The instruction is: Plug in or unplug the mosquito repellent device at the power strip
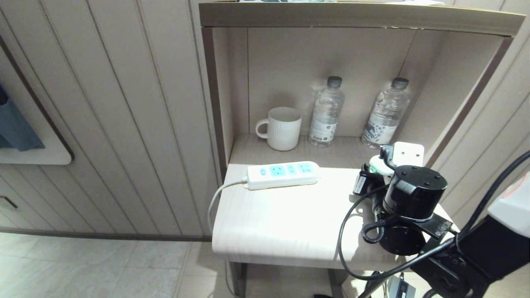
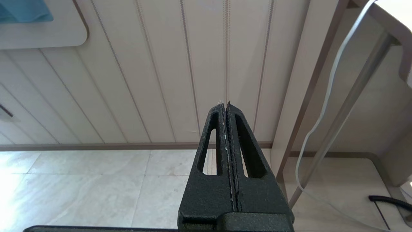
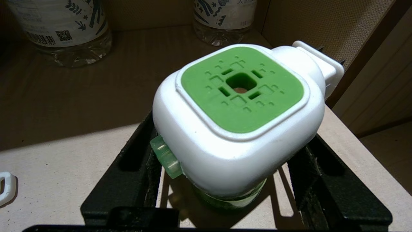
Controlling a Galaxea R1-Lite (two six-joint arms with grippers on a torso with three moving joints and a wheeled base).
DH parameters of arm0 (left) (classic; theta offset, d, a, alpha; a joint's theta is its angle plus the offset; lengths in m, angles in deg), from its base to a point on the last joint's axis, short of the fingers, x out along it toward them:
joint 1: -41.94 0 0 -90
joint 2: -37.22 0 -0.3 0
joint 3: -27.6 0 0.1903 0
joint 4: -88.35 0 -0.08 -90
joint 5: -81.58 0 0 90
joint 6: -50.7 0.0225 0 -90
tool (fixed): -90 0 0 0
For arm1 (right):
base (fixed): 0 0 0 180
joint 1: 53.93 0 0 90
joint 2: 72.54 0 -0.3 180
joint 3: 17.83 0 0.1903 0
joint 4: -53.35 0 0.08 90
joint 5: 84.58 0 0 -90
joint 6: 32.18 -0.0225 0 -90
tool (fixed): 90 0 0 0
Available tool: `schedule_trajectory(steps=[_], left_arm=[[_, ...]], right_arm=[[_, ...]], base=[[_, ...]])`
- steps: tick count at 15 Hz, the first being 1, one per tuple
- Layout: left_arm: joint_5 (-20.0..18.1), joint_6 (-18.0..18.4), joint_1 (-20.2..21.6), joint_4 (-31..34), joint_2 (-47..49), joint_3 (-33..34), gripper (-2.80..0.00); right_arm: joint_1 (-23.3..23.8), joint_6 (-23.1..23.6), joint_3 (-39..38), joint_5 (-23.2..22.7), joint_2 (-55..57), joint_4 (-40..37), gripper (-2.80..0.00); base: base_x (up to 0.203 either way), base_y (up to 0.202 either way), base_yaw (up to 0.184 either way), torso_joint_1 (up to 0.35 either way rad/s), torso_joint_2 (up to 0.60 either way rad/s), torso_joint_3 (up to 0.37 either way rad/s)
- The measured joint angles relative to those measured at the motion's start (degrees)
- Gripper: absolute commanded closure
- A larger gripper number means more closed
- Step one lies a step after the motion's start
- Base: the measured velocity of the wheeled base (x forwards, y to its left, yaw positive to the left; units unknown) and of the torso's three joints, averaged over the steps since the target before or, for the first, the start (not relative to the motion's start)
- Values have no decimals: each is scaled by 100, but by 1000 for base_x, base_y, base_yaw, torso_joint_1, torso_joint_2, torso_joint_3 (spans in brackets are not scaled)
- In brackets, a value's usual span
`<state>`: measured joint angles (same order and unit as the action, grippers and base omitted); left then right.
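I've got the right gripper (image 3: 225, 180) spread around the mosquito repellent device (image 3: 238, 116) standing on the table's (image 1: 281, 223) right edge, well apart from the power strip (image 1: 283, 174), left gripper (image 2: 226, 109) clenched empty.

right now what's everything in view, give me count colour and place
mosquito repellent device: one, white head with green top, standing on the table's right side between the right gripper's fingers
power strip: one, white with light-blue sockets, on the table's back left, nothing plugged in
cord: one, white, running off the table's left edge
mug: one, white, in the alcove's left part
water bottles: two, clear, at the alcove's back
table: one, pale wood
right gripper: black, open around the device
left gripper: black, shut, low beside the table, facing the wall
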<state>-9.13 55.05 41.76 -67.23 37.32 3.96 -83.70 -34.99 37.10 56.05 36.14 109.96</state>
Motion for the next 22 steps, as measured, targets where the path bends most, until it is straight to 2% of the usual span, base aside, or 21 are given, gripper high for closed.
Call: schedule_trajectory(steps=[8,12,22], left_arm=[[0,2,0,0,0,0,0],[0,0,0,0,0,0,0],[0,2,0,0,0,0,0]], right_arm=[[-46,-24,-204,0,-45,33,-280],[-82,11,-541,0,-218,219,-280],[-558,0,-1480,15,-655,372,-280]], base=[[0,0,0,0,0,0],[0,0,0,0,0,0],[0,0,0,0,0,0]])
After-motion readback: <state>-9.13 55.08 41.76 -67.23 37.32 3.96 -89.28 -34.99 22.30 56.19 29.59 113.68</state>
